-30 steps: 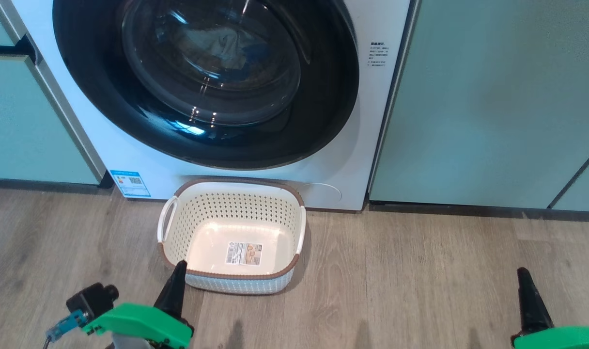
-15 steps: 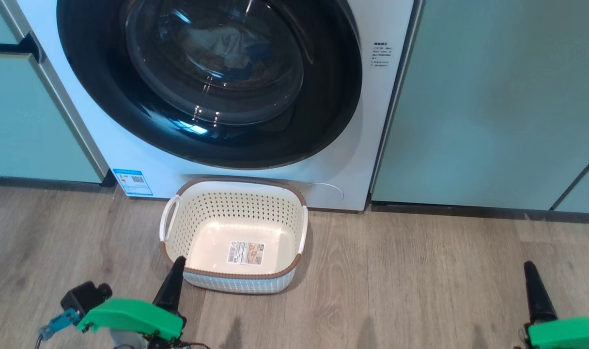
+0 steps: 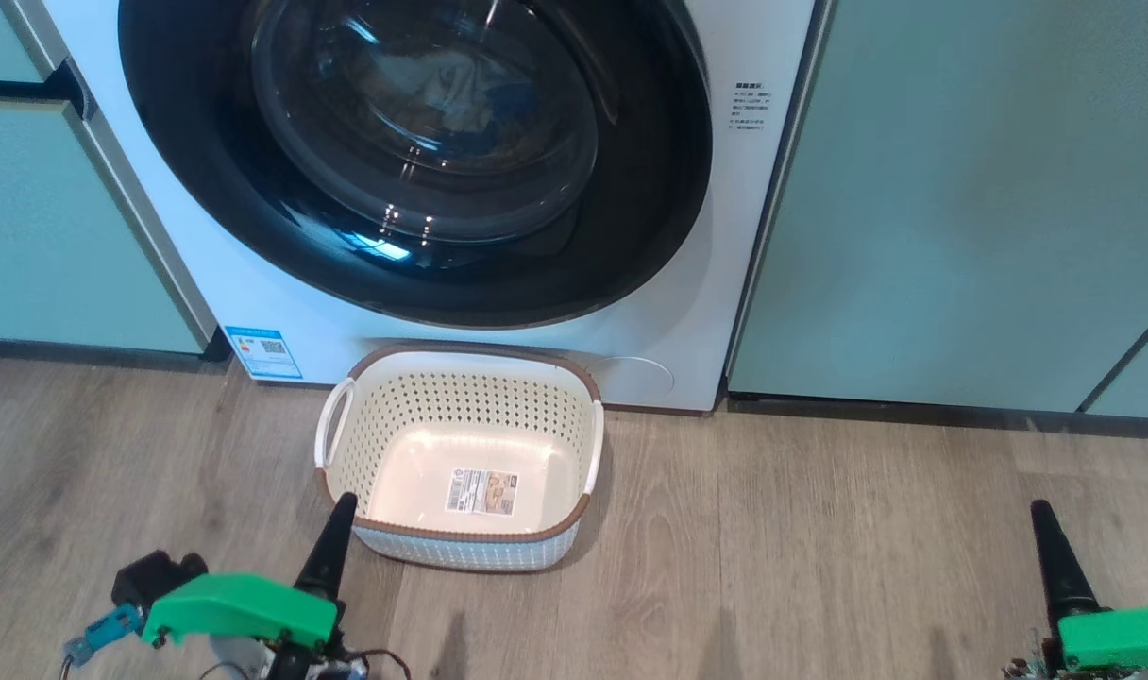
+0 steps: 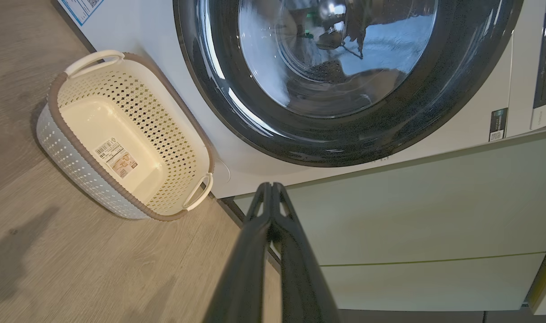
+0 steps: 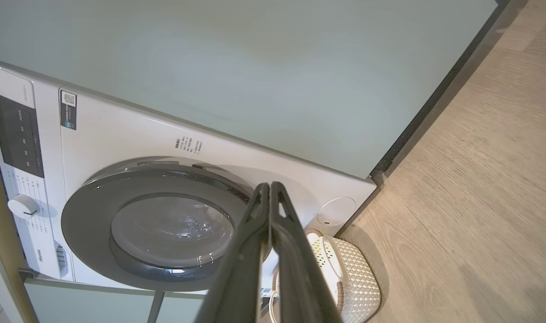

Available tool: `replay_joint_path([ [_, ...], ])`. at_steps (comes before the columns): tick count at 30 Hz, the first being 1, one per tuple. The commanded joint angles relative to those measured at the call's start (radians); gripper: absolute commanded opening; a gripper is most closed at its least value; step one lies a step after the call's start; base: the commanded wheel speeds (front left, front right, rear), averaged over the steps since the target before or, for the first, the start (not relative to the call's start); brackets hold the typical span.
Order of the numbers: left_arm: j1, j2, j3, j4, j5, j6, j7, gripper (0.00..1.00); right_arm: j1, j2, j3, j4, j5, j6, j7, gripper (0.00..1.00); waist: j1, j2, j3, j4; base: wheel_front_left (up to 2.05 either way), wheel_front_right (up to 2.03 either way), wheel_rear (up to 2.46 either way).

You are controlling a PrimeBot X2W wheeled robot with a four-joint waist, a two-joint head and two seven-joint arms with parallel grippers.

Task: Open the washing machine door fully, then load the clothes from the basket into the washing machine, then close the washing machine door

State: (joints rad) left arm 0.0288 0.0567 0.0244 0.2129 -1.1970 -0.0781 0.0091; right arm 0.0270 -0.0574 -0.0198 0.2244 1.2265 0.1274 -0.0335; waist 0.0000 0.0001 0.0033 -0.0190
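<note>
The left jaws are shut, their two dark fingers (image 4: 253, 251) pressed flat together along their length and holding nothing. From the head view they rise out of a green mount (image 3: 239, 609) at the near left of the floor (image 3: 819, 548), with the tip lying over the near left corner of the basket (image 3: 461, 535). The left wrist view shows them apart from the basket (image 4: 75, 161) and hanging above the boards. The right jaws are closed as well and empty, fingers (image 5: 255, 251) tip to tip above a second green mount (image 3: 1117, 637) at the near right of the floor, well apart from the basket. The basket stands upright on the floor, its far side just against the foot of the washing machine (image 3: 281, 312), and the paper label (image 3: 481, 492) on its bottom lies in plain sight. The washing machine door (image 3: 631, 189) sits slightly ajar, just off the white front, its glass bowl (image 3: 423, 113) full of reflections. A pale shape with a blue patch (image 3: 465, 94) shows behind the glass; whether it is the clothes I cannot tell. A small blue label (image 3: 262, 352) marks the machine's lower left corner, printed text (image 3: 751, 109) its right side, and a round cover (image 3: 640, 378) sits low beside the basket. Pale green cabinets (image 3: 961, 189) flank the machine on both sides. The right wrist view takes in the control panel (image 5: 17, 134) and a white knob (image 5: 24, 206).
</note>
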Motion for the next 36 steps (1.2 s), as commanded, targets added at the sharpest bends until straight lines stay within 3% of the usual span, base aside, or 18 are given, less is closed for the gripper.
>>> replay_joint_path([
  [1,-0.066,0.006,0.029,-0.024,-0.022,-0.012,0.007,0.0,-0.06,-0.022,0.006,-0.025,0.025,0.002,0.007,0.0,0.0,-0.0001,0.0,0.0,0.0,0.0,0.0],
  [36,-0.135,-0.004,0.086,0.031,-0.402,-0.051,0.1,0.0,-0.13,-0.021,-0.053,0.017,0.404,0.003,0.112,0.0,0.0,-0.0001,0.0,0.018,0.0,0.0,0.0],
])
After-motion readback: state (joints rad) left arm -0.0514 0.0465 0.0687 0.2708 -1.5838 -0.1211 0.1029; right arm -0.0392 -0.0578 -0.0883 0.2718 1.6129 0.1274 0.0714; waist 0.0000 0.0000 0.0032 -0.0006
